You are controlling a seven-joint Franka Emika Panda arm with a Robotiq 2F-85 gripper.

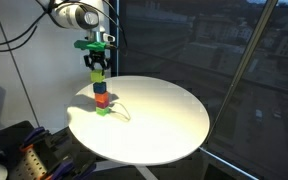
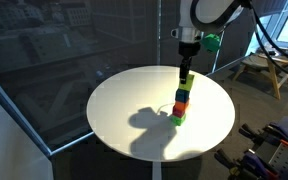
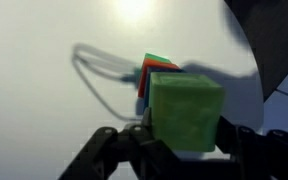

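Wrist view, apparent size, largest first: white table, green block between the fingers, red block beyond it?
1. white table
2. green block, enlarged by nearness to the camera
3. red block, mostly hidden, so true size unsure

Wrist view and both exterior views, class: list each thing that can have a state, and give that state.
gripper: shut on the green block.
green block: clamped level between the fingers, off the table.
stack of blocks: standing upright under the gripper; contact with the green block cannot be told.
wire: lying in a loose loop beside the stack.
table: standing, carrying the stack and wire.
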